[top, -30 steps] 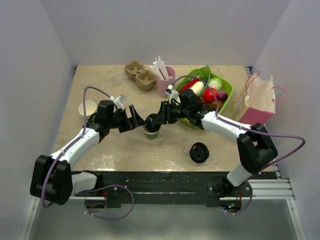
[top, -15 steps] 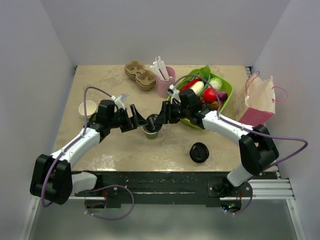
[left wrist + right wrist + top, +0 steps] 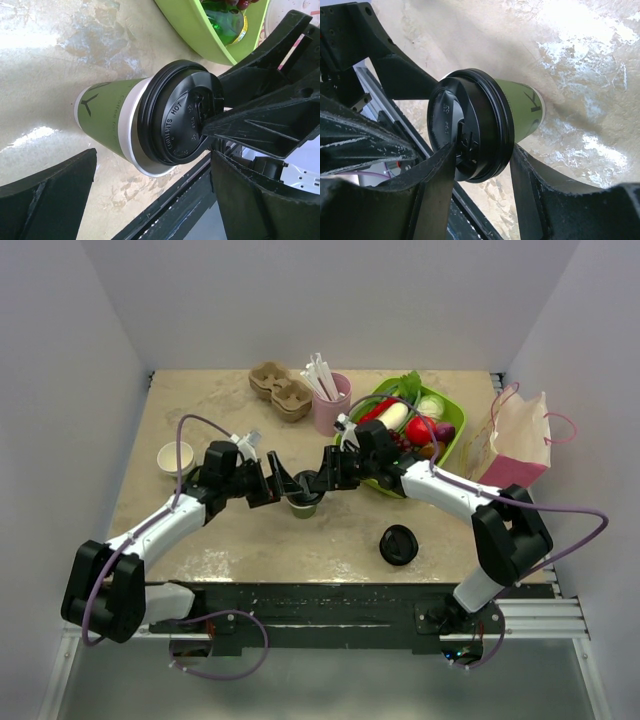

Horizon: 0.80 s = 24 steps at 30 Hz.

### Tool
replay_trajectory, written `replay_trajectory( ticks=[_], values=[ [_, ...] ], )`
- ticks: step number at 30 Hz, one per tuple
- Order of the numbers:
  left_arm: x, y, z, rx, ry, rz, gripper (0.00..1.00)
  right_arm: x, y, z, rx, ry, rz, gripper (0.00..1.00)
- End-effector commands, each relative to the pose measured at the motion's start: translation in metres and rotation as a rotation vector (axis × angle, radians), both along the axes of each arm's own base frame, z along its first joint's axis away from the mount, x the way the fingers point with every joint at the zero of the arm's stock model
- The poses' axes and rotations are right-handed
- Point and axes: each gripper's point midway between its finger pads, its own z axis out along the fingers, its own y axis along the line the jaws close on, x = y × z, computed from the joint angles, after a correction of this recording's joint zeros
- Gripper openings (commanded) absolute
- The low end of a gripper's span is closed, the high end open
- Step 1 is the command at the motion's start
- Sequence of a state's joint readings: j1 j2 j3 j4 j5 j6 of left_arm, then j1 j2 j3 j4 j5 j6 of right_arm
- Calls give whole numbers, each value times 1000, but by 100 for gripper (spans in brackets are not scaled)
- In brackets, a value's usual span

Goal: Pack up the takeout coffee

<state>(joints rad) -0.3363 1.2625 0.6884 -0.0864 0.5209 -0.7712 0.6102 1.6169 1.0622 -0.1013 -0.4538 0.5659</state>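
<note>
2 claws: my left claw [image 3: 278,480] gapes beside takeout coffee [image 3: 302,504], right claw [image 3: 308,483] at lid [image 3: 182,112], grip unclear. Likely light, crushable; grab under lid.

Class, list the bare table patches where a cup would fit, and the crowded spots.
Bare: the far-left corner between the lidless cup and cup carrier; the near strip between left arm and loose black lid. Crowded: the centre, where left gripper and right gripper flank the takeout coffee; the right side, with green tray and pink bag.
</note>
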Motion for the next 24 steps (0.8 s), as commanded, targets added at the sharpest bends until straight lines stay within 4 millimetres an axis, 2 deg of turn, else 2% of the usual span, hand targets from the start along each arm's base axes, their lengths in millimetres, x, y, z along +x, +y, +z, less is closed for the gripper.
replay_trajectory(
  ticks=[1,17,24],
  values=[
    [1,-5,1,-11,-8,8,99,12,3,12,4,-45,-4,50],
    [3,-5,0,-19,16,67,95,8,10,8,15,-42,63,55],
    [3,-6,0,-20,22,78,92,7,13,14,29,-60,87,58]
  ],
)
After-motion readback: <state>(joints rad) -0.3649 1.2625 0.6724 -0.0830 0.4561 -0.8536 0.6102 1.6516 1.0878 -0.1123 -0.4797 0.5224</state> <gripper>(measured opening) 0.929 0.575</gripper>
